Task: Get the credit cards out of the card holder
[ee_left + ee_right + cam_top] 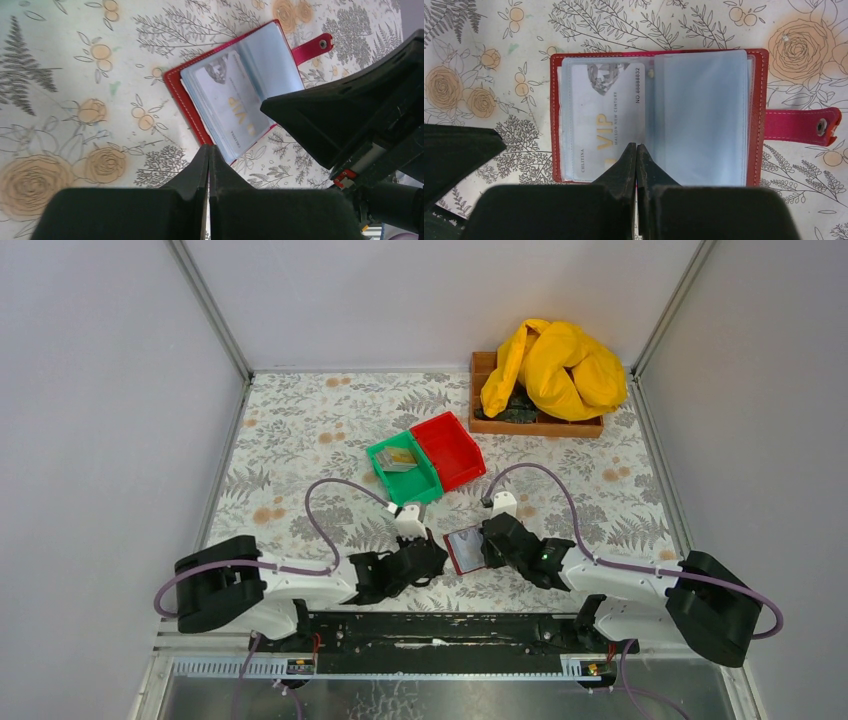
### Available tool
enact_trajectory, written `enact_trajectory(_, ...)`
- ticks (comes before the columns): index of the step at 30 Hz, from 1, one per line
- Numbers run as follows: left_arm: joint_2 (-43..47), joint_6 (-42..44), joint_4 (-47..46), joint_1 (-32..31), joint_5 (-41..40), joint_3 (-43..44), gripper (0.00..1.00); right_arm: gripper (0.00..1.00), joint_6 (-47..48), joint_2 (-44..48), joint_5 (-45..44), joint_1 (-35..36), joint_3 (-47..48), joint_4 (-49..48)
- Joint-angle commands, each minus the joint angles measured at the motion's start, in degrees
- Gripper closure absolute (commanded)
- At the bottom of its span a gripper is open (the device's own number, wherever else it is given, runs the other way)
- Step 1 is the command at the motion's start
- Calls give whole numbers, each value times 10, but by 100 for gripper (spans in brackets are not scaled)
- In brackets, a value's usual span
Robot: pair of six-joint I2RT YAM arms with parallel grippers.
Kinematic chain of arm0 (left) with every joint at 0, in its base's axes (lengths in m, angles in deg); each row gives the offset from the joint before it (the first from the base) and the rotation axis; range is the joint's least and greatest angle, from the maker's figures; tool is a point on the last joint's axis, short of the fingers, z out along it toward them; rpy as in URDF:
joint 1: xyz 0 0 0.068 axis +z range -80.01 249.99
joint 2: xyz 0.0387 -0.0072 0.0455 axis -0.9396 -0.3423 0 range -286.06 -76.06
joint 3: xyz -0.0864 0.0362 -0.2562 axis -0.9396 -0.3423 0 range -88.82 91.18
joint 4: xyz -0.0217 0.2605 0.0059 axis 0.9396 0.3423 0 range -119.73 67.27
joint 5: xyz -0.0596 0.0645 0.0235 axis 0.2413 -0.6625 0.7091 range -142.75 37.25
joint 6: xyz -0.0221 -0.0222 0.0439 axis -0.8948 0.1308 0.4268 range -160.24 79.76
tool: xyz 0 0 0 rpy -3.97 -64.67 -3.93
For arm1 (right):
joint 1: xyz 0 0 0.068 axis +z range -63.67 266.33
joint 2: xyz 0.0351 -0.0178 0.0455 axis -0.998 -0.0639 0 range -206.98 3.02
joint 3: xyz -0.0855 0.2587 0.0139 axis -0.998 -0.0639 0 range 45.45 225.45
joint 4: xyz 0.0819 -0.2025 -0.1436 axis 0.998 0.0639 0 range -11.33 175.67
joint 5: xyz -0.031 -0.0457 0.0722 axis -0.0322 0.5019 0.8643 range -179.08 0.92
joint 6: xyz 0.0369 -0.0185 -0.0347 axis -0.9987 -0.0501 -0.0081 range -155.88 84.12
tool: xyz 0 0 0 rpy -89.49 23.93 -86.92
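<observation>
The card holder (464,549) lies open and flat on the floral tabletop (300,430), at the near edge, between the two arms. From the right wrist it shows a red border and two clear sleeves side by side. Its red snap strap (801,125) sticks out on the side away from the left arm.

One credit card (606,102), white-grey with gold "VIP" lettering and a diamond print, sits inside the left sleeve. The sleeve next to it looks pale blue and bare.

The right hand (636,149) is clenched, its two fingers pressed tip to tip with nothing visible between them. The tips stand over the holder's near edge at the fold between the sleeves. Whether they press on the plastic cannot be told.

The left hand (208,150) is clenched too and grasps nothing. It points at the holder's long edge on the card side, just beside it and not touching.

Farther back on the tabletop a green bin (392,478) and a red bin (452,448) stand side by side, touching. The green one holds pale flat pieces too small to identify. In the far right corner a wooden tray (540,425) carries a crumpled yellow cloth (555,368).
</observation>
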Motion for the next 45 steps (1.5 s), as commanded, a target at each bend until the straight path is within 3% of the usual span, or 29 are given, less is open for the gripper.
enact_trajectory(1,-33,-27,-81,-9,-10,10,100,100,-18,8,-23,-9,-4,-16)
enact_trajectory(13,-85,-34,-123,-9,15,25,100,100,-15,2,-12,-27,-17,-5)
enact_trajectory(45,-144,-64,-84,-8,13,44,100,100,-14,-10,0,-26,-21,-17)
